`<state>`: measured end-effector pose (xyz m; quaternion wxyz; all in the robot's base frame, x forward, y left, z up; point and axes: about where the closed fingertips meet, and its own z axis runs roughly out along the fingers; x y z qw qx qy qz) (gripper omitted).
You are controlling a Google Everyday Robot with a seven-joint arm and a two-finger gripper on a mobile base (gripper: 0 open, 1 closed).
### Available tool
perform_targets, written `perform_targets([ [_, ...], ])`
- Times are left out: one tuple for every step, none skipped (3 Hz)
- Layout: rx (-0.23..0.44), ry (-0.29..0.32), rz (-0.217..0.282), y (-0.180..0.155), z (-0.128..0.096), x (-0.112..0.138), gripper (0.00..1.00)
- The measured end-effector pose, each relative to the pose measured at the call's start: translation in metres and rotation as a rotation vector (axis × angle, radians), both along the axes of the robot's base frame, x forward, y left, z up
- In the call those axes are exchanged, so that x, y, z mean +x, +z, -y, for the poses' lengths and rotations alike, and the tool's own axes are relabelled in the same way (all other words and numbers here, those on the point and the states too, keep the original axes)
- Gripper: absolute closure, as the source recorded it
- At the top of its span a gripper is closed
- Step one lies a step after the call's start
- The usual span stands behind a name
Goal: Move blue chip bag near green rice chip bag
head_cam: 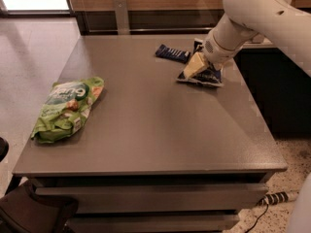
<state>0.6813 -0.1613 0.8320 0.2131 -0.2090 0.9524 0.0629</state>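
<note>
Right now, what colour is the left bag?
The green rice chip bag: lime green, white lettering, camera view. The gripper is at the blue chip bag.
</note>
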Motion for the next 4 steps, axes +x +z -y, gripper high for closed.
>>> perform_targets([
  [0.0,0.004,-0.006,-0.0033,-0.0021,0.0,0.59],
  [-0.001,0.006,-0.009,-0.0052,-0.0033,0.0,0.82],
  [-0.001,0.006,-0.009,-0.0009,-0.0034,0.0001,1.0],
  [-0.001,0.006,-0.009,-0.0002,-0.0034,0.0001,1.0],
])
